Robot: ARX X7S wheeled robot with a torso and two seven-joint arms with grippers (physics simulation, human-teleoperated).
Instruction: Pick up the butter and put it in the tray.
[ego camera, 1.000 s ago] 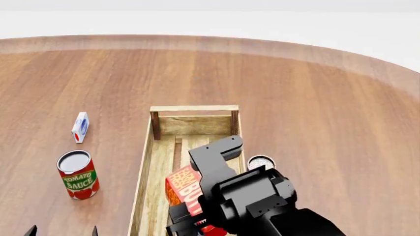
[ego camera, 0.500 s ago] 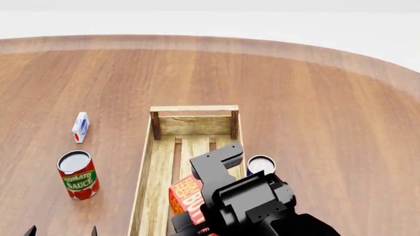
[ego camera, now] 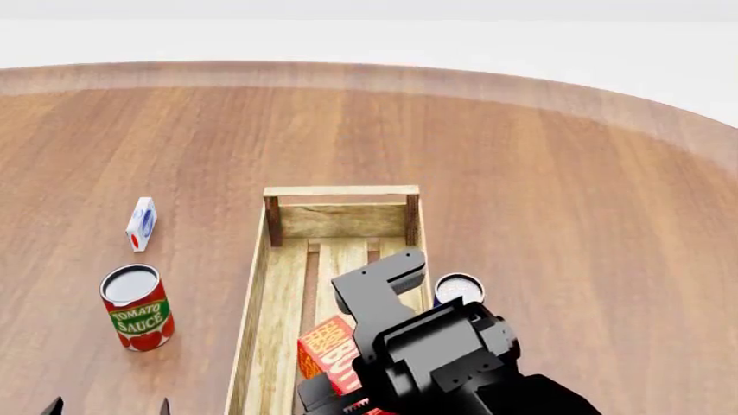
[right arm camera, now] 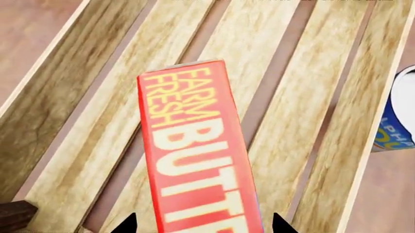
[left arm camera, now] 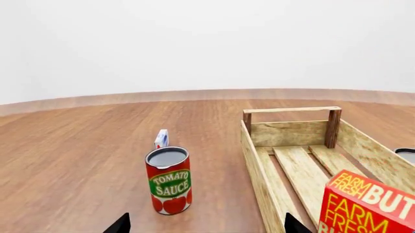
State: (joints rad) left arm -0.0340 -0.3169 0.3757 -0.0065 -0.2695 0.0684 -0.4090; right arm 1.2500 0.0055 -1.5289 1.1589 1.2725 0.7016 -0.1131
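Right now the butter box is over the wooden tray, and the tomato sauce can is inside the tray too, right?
Not quite. The butter is over the tray, but the tomato sauce can stands outside it, on the table to the tray's left. The head view shows this.

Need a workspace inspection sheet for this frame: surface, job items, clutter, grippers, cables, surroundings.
Surface: round wooden table, bare grain, no spills seen.
Job's things: butter lengthwise over the slats inside the tray; contact with the floor cannot be told.
Clutter: tomato sauce can and small white carton on the robot's left of the tray; a second can outside the tray's right wall.
Grippers: right gripper straddles the butter, grip cannot be told; left gripper open, holds nothing.
Cables: nothing seen.
Surroundings: plain white backdrop, nothing seen.
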